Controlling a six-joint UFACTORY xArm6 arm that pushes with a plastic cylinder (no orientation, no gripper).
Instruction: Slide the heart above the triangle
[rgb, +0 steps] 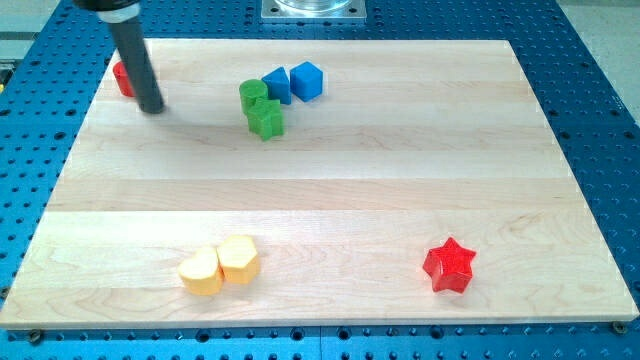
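Observation:
The yellow heart (202, 273) lies near the view's bottom left, touching a yellow hexagon (239, 259) on its right. The blue triangle (277, 85) sits near the view's top, left of centre, between a green round block (253, 95) and a blue cube (307, 80). My tip (152, 110) rests on the board at the view's top left, well left of the triangle and far above the heart. It touches neither.
A red block (122, 78), partly hidden by the rod, sits at the top left corner. A green star (266, 120) lies just below the green round block. A red star (449, 266) lies at the bottom right. The wooden board (400, 180) rests on a blue perforated table.

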